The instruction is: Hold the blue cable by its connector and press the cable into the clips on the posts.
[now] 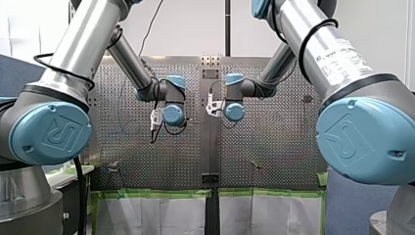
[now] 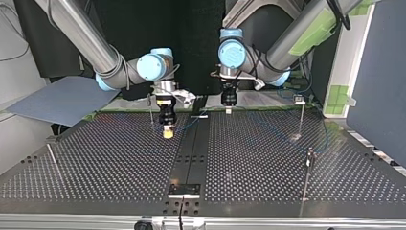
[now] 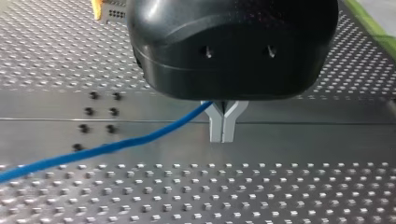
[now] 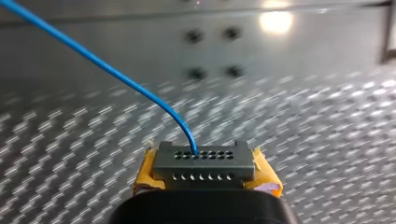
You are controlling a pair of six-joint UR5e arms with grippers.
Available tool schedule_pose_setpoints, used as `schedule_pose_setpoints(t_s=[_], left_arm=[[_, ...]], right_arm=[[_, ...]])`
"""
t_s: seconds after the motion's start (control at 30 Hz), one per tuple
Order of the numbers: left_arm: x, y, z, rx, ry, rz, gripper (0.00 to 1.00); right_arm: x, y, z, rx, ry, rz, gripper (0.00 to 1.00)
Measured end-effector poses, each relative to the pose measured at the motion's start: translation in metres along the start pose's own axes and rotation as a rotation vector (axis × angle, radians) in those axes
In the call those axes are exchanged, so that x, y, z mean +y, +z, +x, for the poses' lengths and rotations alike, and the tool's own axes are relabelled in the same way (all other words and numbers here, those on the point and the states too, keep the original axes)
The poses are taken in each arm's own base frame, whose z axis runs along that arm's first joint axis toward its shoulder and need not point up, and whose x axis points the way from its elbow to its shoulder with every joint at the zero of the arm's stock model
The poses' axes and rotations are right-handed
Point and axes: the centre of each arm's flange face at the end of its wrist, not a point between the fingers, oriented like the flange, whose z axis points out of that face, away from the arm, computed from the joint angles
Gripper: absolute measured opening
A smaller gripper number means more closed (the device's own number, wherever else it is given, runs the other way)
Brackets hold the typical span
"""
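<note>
In the right wrist view my right gripper (image 4: pixel 205 179) is shut on a grey connector (image 4: pixel 204 164), clamped between its yellow pads (image 4: pixel 266 179). The blue cable (image 4: pixel 107 67) leaves the connector's top row of holes and arcs away over the table. In the left wrist view my left gripper (image 3: pixel 222 136) has its light grey fingers pressed together on the blue cable (image 3: pixel 116 145), which trails off to one side. In the top view my right gripper (image 2: pixel 167 133) hangs just above the table at centre left. My left gripper (image 2: pixel 229 109) is at the far centre right.
Thin posts stand on the perforated table (image 2: pixel 249 163): one with a clip (image 2: pixel 299 99) at the top view's far right, another post (image 2: pixel 309 175) nearer right, a slanted post (image 2: pixel 54 162) at the left and a post (image 2: pixel 151 111) beside my right gripper. A dark rail (image 2: pixel 190 153) splits the table.
</note>
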Motion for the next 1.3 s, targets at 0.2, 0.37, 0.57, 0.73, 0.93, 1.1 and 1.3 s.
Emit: schedule_pose_setpoints(t_s=[0.2, 0.37, 0.57, 0.73, 0.93, 1.1, 1.3], left_arm=[[0.0, -0.003, 0.018, 0.022, 0.01, 0.0, 0.0], [0.002, -0.01, 0.029, 0.018, 0.008, 0.002, 0.0], [0.002, -0.019, 0.039, 0.016, 0.007, 0.012, 0.0], [-0.001, -0.022, 0.05, 0.012, 0.003, 0.025, 0.0], [-0.013, -0.023, 0.07, 0.014, -0.002, 0.057, 0.0], [-0.025, -0.024, 0.085, 0.007, -0.014, 0.075, 0.0], [-0.044, -0.023, 0.102, -0.007, -0.019, 0.102, 0.0]], right_arm=[[0.008, -0.016, -0.049, -0.046, -0.002, -0.049, 0.0], [0.017, -0.031, -0.09, -0.086, -0.004, -0.09, 0.0], [0.023, -0.051, -0.13, -0.128, 0.011, -0.101, 0.0], [0.029, -0.067, -0.156, -0.152, 0.027, -0.12, 0.0], [0.035, -0.088, -0.179, -0.171, 0.032, -0.138, 0.0], [0.045, -0.113, -0.213, -0.21, 0.034, -0.149, 0.0], [0.063, -0.141, -0.25, -0.259, 0.033, -0.169, 0.0]])
